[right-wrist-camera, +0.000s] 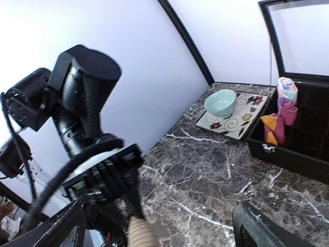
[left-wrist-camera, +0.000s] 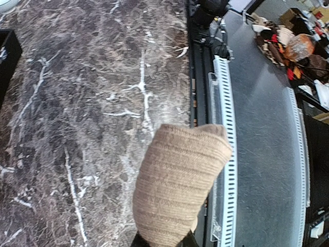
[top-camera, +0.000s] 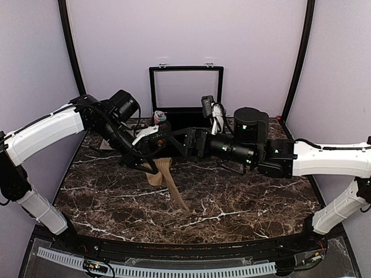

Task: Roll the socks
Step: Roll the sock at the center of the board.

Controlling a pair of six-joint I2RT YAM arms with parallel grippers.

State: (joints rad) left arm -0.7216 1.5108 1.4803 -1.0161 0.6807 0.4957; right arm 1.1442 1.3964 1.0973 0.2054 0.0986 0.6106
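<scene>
Tan sock [left-wrist-camera: 177, 180] dangles unrolled from your left hand [top-camera: 151, 165], pinched at one end above the middle of the surface [top-camera: 243, 197]. Your right hand [top-camera: 175, 139] hovers spread just beside it. Rolling looks unstarted. The maroon sock [right-wrist-camera: 280, 121] sits in the far box [right-wrist-camera: 288, 149].

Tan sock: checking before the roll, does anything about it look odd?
The tan sock hangs unrolled from the shut left gripper, its lower end free in the air above the table instead of lying flat.
</scene>
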